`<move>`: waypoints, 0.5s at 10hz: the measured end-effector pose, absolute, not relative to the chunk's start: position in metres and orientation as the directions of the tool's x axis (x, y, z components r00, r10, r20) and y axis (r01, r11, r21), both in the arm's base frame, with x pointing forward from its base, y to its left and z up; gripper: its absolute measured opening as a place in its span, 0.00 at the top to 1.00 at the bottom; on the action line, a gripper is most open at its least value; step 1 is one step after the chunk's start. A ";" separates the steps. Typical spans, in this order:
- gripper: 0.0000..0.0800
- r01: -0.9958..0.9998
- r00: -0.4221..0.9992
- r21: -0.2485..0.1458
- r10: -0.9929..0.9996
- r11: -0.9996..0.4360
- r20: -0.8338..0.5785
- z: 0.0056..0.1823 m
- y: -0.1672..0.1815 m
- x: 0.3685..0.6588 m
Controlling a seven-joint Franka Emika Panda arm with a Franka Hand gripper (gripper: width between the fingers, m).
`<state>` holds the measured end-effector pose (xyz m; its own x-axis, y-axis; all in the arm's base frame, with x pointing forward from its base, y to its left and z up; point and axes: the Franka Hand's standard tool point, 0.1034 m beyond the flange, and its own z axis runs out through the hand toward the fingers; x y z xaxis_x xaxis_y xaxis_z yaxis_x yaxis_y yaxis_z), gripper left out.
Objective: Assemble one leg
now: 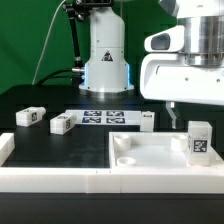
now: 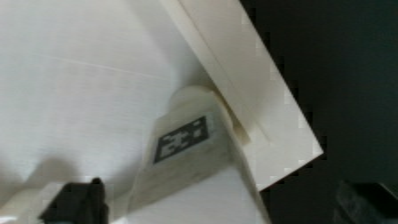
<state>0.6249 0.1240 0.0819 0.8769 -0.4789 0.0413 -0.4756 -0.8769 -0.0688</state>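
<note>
A leg [image 1: 199, 140], a small white block with a black-and-white tag, stands upright on the large white tabletop panel [image 1: 150, 152], near its edge at the exterior view's right. My gripper [image 1: 193, 117] hangs just above it, open and empty. In the wrist view the leg [image 2: 185, 150] runs between my two dark fingertips [image 2: 79, 202], with my gripper [image 2: 222, 206] spread wide and not touching it. Three more legs lie on the black table: one at the far left [image 1: 28, 117], one beside it [image 1: 62, 123], and one behind the panel [image 1: 147, 120].
The marker board [image 1: 105, 117] lies flat in front of the robot base [image 1: 106, 60]. A raised white L-shaped wall [image 1: 55, 177] runs along the table's front and the exterior view's left. The panel's edge [image 2: 267, 100] borders dark table in the wrist view.
</note>
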 end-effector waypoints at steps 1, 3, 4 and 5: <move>0.19 -0.404 0.912 -0.060 -0.407 -0.913 0.052 0.082 0.123 0.625; 0.33 -0.406 0.911 -0.060 -0.409 -0.912 0.052 0.082 0.123 0.625; 0.50 -0.406 0.911 -0.060 -0.409 -0.912 0.052 0.082 0.123 0.625; 0.50 -0.407 0.911 -0.060 -0.410 -0.912 0.052 0.082 0.123 0.625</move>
<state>0.6252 0.1229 0.0819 0.9108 -0.4095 0.0516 -0.4065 -0.9117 -0.0602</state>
